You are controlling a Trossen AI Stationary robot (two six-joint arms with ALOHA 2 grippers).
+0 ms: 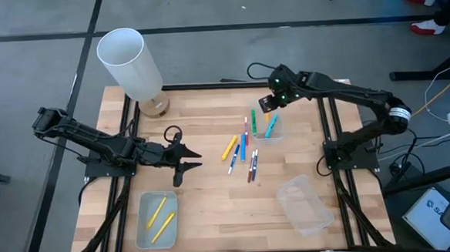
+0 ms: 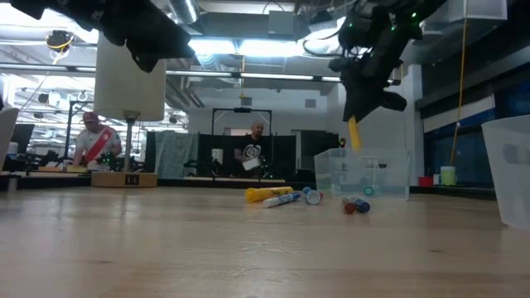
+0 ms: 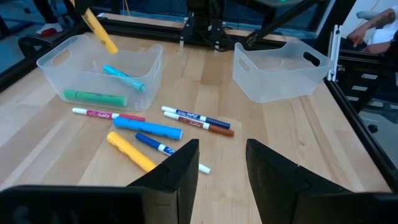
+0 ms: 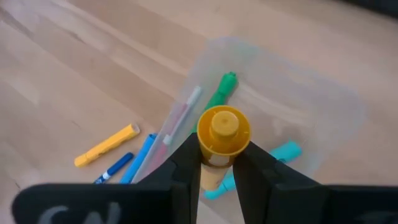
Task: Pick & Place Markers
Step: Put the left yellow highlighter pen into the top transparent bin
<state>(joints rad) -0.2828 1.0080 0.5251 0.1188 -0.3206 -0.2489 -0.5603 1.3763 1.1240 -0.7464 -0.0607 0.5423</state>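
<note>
Several markers (image 1: 242, 150), yellow, blue, red and purple, lie flat on the wooden table's middle. A small clear tray (image 1: 268, 128) beside them holds a green marker (image 4: 221, 93) and a teal one (image 4: 281, 154). My right gripper (image 1: 271, 103) hangs over this tray, shut on a yellow marker (image 2: 354, 132). My left gripper (image 1: 191, 162) is open, high over the table to the left of the loose markers (image 3: 149, 130), touching nothing. A grey tray (image 1: 156, 219) near the left front holds two yellow markers. My right gripper pinches the yellow marker between its two fingers near its upper end (image 4: 222, 144), coming from above and pointing down. The marker hangs below the fingers, slightly tilted, lifted clear above the tray (image 2: 364, 174).
A tall white cylinder (image 1: 129, 60) on a round wooden base stands at the table's far left corner. An empty clear tray (image 1: 303, 204) sits near the right front. Bare wood lies between the trays. People show in the room beyond the table.
</note>
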